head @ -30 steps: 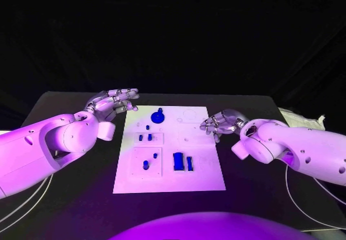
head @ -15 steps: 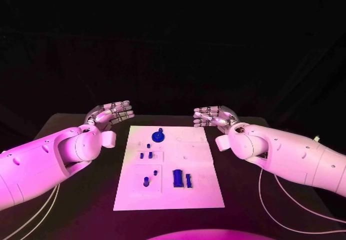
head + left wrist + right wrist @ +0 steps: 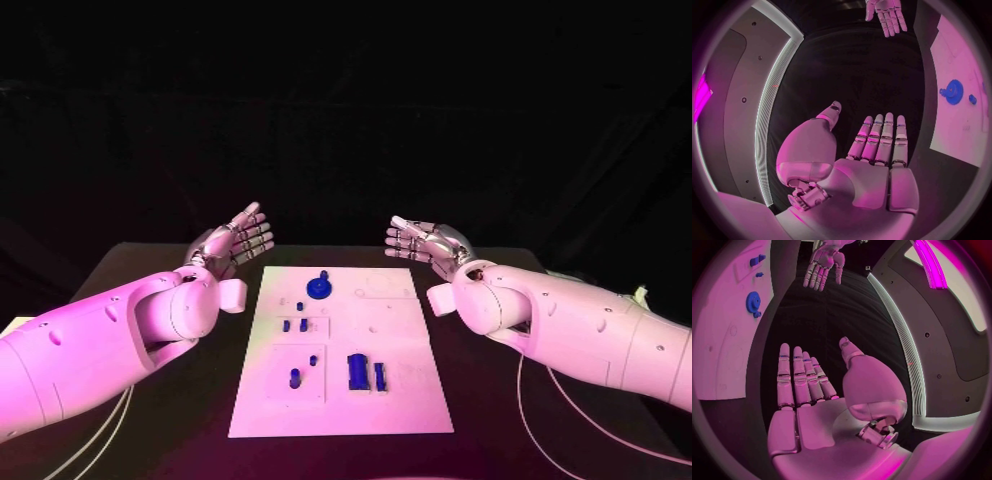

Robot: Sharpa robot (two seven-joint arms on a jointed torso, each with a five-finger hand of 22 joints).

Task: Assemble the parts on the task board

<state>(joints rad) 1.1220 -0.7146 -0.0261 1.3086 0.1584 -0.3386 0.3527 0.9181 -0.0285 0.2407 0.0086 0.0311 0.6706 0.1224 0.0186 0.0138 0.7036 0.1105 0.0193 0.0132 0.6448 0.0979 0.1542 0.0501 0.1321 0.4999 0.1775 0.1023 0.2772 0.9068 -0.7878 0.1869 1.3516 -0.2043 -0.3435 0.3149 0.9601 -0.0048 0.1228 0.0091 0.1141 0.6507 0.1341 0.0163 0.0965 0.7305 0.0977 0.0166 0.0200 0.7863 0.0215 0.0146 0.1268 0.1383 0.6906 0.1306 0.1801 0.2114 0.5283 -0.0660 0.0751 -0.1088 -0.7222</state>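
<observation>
Task board (image 3: 397, 400) is lying flat in the mid of the black table (image 3: 144, 280), long side running away from the robot. Taking the board as landmark: L hand (image 3: 235, 240) is hovering past the board's far-left corner, off the plate, fingers (image 3: 879, 137) stretched straight and held side by side, thumb standing apart, holding nothing. R hand (image 3: 423, 241) is hovering past the board's far-right corner, also off the plate, fingers (image 3: 795, 375) straight and together, thumb out to the side, holding nothing. Both palms are facing back towards the robot, fingertips pointing towards each other across the board's far edge, w/ nothing between them. On the board: blue gear (image 3: 317, 288) is sitting near the far edge, left of the board's centre line, w/ a small blue knob just beyond it. Two small blue pegs (image 3: 294, 325) are standing side by side a bit nearer the robot than the gear, w/ another tiny blue piece between them and the gear. Towards the board's near end, a tall blue block (image 3: 356, 370) is standing w/ a thinner blue bar (image 3: 381, 376) just beside it on its right; left of those, two small blue pieces (image 3: 297, 377) are sitting in a marked rectangle. Cannot tell whether these parts are seated in holes or only resting on the surface. In the L wrist view the gear (image 3: 953, 92) and the board's edge (image 3: 954, 135) are showing beside the open palm, well apart from the fingers.
</observation>
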